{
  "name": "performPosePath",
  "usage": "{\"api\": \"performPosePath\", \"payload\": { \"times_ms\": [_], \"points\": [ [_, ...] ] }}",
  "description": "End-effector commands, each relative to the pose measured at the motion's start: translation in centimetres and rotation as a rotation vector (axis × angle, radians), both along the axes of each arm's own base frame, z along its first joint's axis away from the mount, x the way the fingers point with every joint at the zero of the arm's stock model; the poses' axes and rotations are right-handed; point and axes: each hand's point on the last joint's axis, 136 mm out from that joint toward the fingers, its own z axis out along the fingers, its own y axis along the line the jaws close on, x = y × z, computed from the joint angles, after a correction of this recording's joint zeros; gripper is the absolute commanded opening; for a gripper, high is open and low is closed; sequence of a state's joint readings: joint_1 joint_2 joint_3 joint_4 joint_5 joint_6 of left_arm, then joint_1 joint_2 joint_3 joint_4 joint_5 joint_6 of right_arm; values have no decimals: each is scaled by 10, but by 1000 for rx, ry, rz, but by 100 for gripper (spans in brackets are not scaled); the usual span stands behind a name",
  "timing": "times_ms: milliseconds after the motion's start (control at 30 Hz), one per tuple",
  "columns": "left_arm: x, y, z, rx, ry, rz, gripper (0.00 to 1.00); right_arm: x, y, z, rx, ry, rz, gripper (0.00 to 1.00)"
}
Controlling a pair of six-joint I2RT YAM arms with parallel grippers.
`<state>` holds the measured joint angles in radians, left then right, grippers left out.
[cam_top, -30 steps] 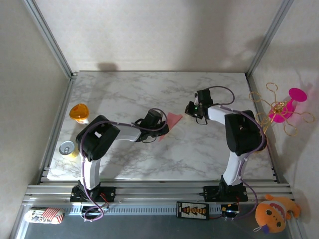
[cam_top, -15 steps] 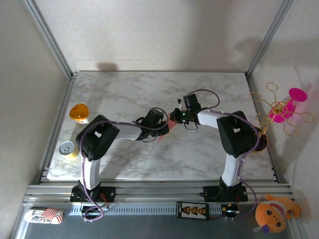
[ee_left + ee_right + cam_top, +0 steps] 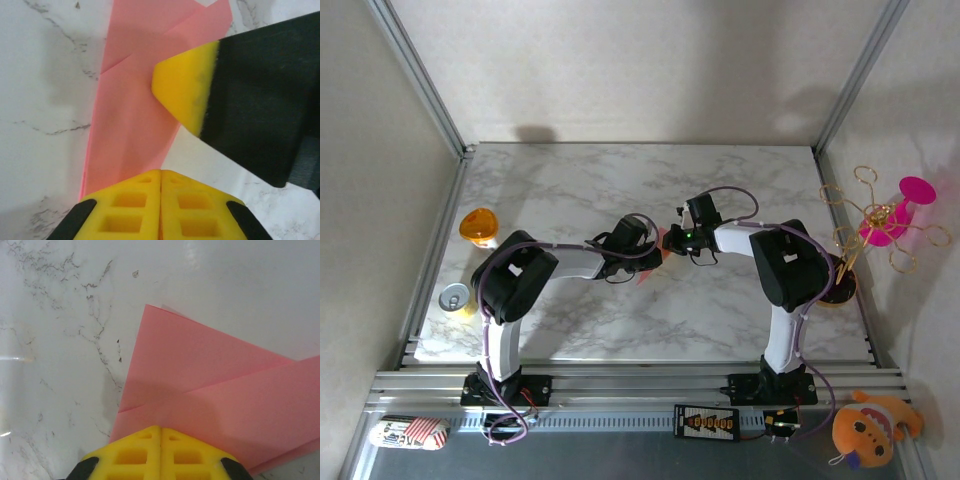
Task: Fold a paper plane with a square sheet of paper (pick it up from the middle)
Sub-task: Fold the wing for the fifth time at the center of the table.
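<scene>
Field note: my two claws meet at mid-surface over the creased salmon-pink sheet of paper (image 3: 132,130). On my left claw (image 3: 161,176) the yellow pads are pressed together with no gap, tips at the sheet's narrow near end. I cannot tell whether any paper is nipped between them. My right claw (image 3: 161,432) is likewise closed tight, tips on the sheet where two folded layers overlap. From the left wrist, its yellow fingertip (image 3: 182,92) rests on the pink layers. The paper lies flat on the white marbled surface (image 3: 620,185), a long tapering shape with diagonal creases. An orange round disc (image 3: 478,224) sits at the left edge, well apart.
</scene>
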<state>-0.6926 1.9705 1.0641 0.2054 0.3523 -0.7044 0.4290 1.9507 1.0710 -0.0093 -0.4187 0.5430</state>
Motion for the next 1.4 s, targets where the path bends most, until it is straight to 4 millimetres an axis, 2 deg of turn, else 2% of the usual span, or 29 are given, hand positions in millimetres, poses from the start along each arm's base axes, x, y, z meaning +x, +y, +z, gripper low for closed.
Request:
{"api": "performPosePath", "payload": {
  "times_ms": [0,233,500,900,1167,1300,1367],
  "points": [
    [-1,-10,-2,-23,15,-28,7,-18,-22,-42,-123,113,-27,4],
    [-22,-1,-31,35,73,-72,3,-21,-25,-50,-147,145,-35,4],
    [-56,29,-58,186,119,-122,0,-23,-32,-58,-186,177,-53,3],
    [-96,52,-59,304,142,-248,0,-23,-36,-63,-202,189,-56,3],
    [-118,81,-58,382,165,-251,0,-21,-34,-59,-198,177,-48,3],
    [-124,85,-51,361,158,-252,0,-20,-32,-56,-189,165,-33,3],
    [-118,81,-36,339,118,-240,0,-18,-27,-50,-164,147,-14,4]
  ]
}}
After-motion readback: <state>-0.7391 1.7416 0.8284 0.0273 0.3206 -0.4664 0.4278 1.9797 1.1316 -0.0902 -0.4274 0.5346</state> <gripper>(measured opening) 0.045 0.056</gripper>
